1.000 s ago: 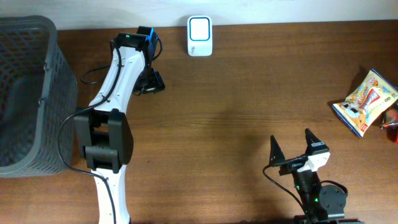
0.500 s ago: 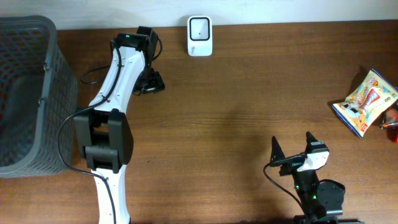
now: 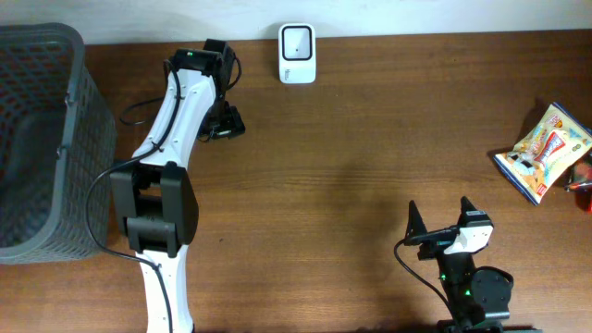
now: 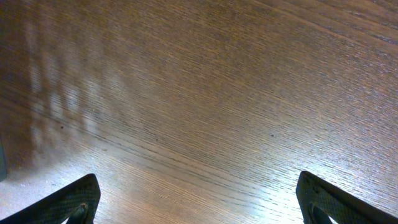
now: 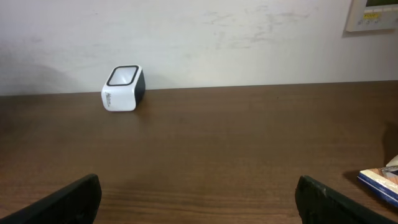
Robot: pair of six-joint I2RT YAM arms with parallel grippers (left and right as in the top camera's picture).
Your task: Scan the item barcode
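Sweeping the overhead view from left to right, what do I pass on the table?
basket → left arm → barcode scanner → right gripper → snack bag

snack bag (image 5: 380, 182) cropped at edge, basket (image 3: 92, 139) cropped

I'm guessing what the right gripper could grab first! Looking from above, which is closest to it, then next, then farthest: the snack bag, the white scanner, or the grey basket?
1. Snack bag, over at the right edge, nearest the right gripper.
2. White scanner, at the back middle.
3. Grey basket, far left.
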